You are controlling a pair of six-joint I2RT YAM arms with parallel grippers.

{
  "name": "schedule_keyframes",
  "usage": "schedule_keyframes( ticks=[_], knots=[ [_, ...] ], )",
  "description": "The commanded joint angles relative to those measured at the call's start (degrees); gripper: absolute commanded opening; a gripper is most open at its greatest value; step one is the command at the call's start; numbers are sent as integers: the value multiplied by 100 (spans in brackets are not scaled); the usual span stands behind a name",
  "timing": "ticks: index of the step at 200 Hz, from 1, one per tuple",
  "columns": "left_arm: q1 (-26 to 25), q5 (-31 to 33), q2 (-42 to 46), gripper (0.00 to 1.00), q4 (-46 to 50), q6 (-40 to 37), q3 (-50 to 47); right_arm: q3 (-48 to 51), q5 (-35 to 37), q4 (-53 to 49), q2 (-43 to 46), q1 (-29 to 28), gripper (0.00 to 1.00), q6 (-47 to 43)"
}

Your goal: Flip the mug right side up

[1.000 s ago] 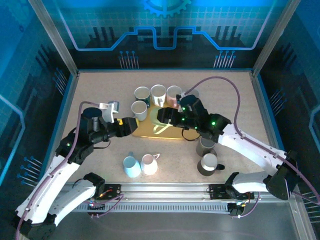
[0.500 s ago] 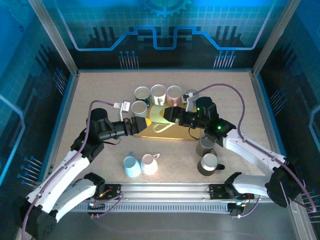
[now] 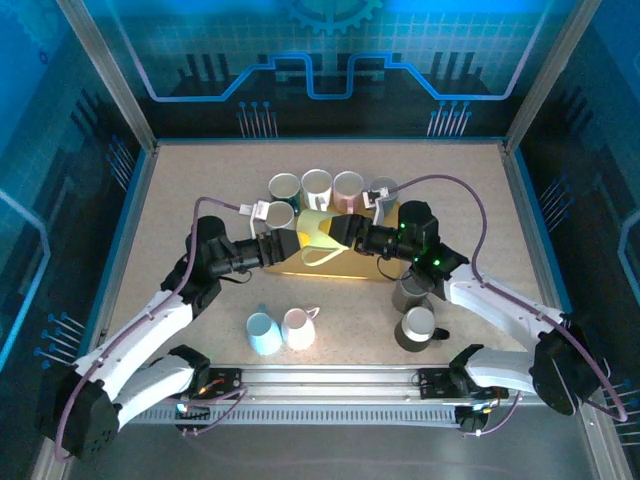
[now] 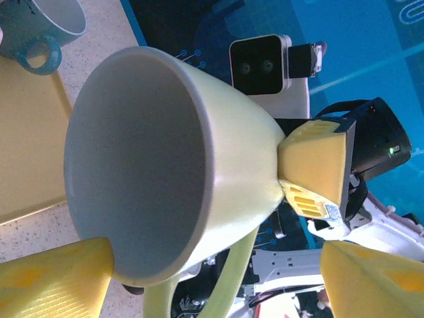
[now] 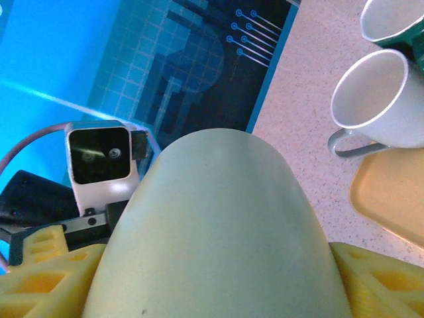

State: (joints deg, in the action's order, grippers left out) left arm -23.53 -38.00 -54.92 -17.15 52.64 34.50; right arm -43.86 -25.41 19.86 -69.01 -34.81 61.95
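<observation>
Now, table [image 3: 170,200]: speckled beige top.
Left arm [image 3: 150,320]: reaches up and inward from the lower left corner, elbow bent, wrist level and pointing right.
Right arm [image 3: 500,300]: reaches in from the lower right, wrist pointing left, so the 2 wrists face each other.
Tray [image 3: 345,268]: yellow, mid-table, below where the wrists meet.
Mug [image 3: 318,228]: pale yellow, held above the tray on its side, mouth toward the left wrist, handle pointing toward the front of the table.
Right gripper [image 3: 347,236]: clamped on the mug's base end, 1 finger on each flank.
Left gripper [image 3: 288,246]: jaws wide apart at the mug's mouth; 1 finger [image 4: 53,281] just by the rim, the other well clear.
</observation>
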Motion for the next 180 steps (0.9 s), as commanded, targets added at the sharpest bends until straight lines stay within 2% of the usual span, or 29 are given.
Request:
schedule_keyframes(
  ticks=[1, 48, 98, 121, 137, 156, 180],
  knots=[
    [-72, -186, 89, 81, -394, 286, -210, -11, -46, 1144, 155, 44, 43, 203],
    [-182, -309, 4, 79, -756, 625, -303, 142, 39, 1767, 134, 79, 43, 458],
    [-266, -283, -32, 79, -1027, 784, -444, 169, 230, 1961, 196, 106, 42, 473],
    [-249, -151, 138, 81, -485, 500, -349, 90, 243, 1551, 340, 149, 43, 187],
    [-205, 41, 305, 81, 482, 12, -87, 85, 260, 1386, 428, 184, 43, 80],
    [-85, 192, 423, 80, 1133, -336, 168, 157, 234, 1516, 442, 219, 42, 175],
    [-46, 222, 483, 80, 1103, -310, 194, 208, 264, 1600, 462, 229, 42, 220]
  ],
)
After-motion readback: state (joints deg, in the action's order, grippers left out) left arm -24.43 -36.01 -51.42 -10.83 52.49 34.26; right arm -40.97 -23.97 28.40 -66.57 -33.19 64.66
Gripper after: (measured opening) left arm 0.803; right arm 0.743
